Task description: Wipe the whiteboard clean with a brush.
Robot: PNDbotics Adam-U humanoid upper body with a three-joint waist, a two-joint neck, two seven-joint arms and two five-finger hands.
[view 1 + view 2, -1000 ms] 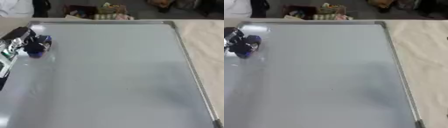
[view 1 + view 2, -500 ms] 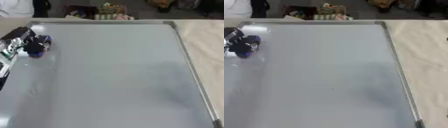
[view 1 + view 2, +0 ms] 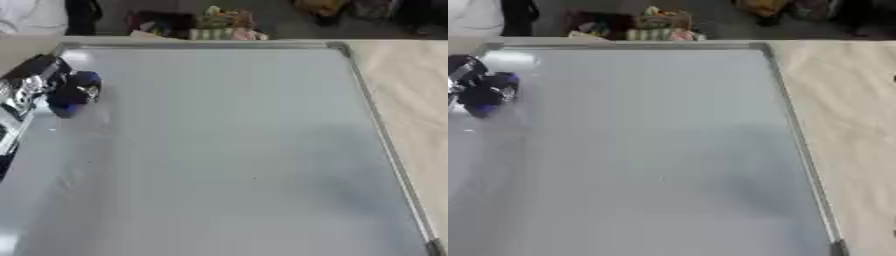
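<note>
Your left hand (image 3: 31, 85) is coming in from the upper left of the frame, black with silver parts, and its fingers are curling round the brush (image 3: 74, 95), holding it against the whiteboard (image 3: 236, 150). The brush is showing as a small dark blue lump with a rounded top and a brighter blue patch at its lower end; it is blurred, so you cannot make out its bristles or pad. Its long axis is running slightly tilted from upper right to lower left, with the lower end pointing down toward the bottom left of the frame and the upper end tucked against your fingers. It is sitting near the whiteboard's upper left corner, just inside the left edge and well apart from the right frame. The whiteboard is filling most of the picture, a pale grey sheet with a thin metal rim, looking plain apart from a faint speck near its middle. It is lying flat on the tabletop (image 3: 416, 90), whose creased cream cloth cover is showing along the right side.
</note>
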